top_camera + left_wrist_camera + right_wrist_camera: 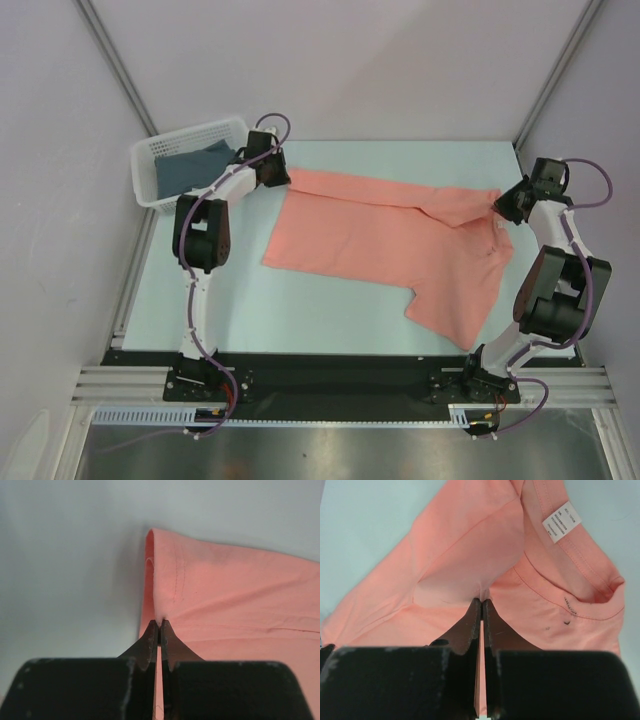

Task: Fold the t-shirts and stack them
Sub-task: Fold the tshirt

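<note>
A salmon-pink t-shirt (390, 235) lies spread across the pale table, folded lengthwise, with one sleeve hanging toward the near right. My left gripper (283, 178) is shut on the shirt's far-left hem corner (159, 621). My right gripper (497, 203) is shut on the shirt (481, 596) near the collar, beside the neck opening and its white label (561, 521). A dark blue t-shirt (188, 166) lies in the white basket at the far left.
The white plastic basket (150, 160) stands at the table's far left corner, just behind the left arm. The table's near edge (340, 350) meets a black rail. Grey walls enclose the back and sides.
</note>
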### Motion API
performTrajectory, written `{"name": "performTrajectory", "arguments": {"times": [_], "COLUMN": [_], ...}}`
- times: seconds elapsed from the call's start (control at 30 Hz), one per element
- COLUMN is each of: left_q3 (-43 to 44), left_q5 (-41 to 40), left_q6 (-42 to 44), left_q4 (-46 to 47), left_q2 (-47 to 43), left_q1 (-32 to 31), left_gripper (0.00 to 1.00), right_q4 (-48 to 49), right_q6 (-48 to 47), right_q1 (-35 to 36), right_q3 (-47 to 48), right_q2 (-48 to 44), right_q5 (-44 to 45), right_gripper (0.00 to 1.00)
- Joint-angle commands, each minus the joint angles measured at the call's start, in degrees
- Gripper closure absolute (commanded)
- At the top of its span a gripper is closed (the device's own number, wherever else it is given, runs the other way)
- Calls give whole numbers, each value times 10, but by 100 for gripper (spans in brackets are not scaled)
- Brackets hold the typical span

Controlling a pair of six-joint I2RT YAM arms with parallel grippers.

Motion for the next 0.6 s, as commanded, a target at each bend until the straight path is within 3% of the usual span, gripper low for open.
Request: {"name": "performTrajectory", "arguments": {"times": [0.0, 0.33, 0.43, 0.5, 0.57], "left_q3": [20, 25, 28, 40, 50], "left_q5": [-12, -35, -49, -58, -53], "left_q6": [19, 22, 29, 35, 41], "left_q4": [-18, -51, -64, -77, -81], "left_q2": [8, 8, 6, 8, 9], "left_q1": [5, 4, 3, 2, 2], "left_gripper": [98, 92, 82, 69, 65], "right_q4": [4, -36, -51, -63, -70], "right_q6": [-5, -36, -47, -53, -63], "right_q1": [-4, -6, -7, -7, -7], "right_q3": [2, -12, -14, -6, 2], "right_q2": [4, 2, 11, 21, 28], "right_q5": [0, 17, 18, 16, 10], "right_gripper": [100, 100, 98, 96, 95]}}
